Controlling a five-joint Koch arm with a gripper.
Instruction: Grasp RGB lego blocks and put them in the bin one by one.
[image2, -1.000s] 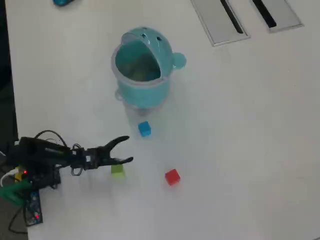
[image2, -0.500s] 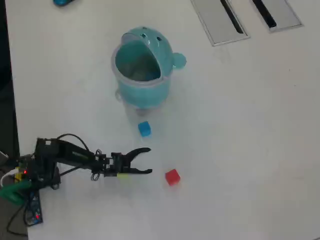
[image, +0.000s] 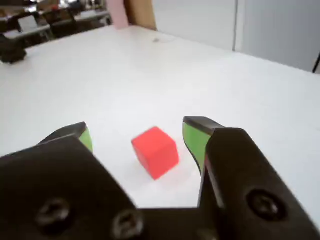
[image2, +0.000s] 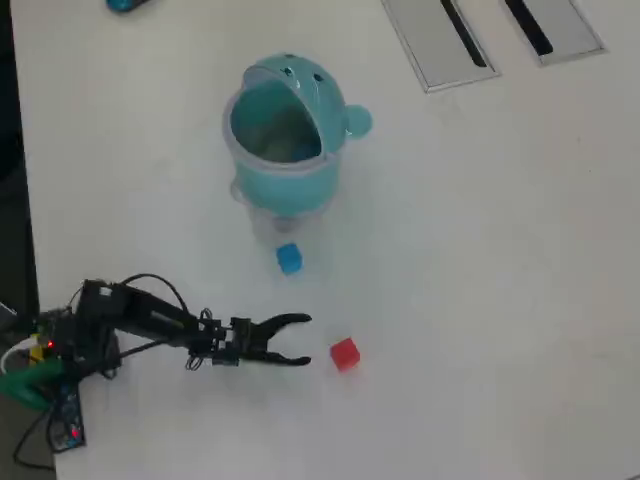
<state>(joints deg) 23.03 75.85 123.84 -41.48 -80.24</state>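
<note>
In the overhead view the light teal bin (image2: 285, 135) stands at upper middle with its domed lid tipped back. The blue block (image2: 289, 258) lies just below it. The red block (image2: 345, 354) lies lower right, a short gap beyond my gripper (image2: 308, 341), which is open and points right at it. From the wrist, the red block (image: 155, 151) sits on the white table between and slightly ahead of the spread, green-padded fingers (image: 194, 137) of my gripper (image: 140, 125), touching neither. The green block is hidden in both views.
Two grey flat panels with black slots (image2: 440, 40) (image2: 555, 25) lie at the top right. A small teal object (image2: 125, 5) sits at the top edge. The arm's base and wiring (image2: 60, 355) stand by the table's dark left edge.
The arm has stretched rightward, passing over the yellow-green block, which no longer shows. The open gripper now faces the red block. The blocks and bin stay where they were.
</note>
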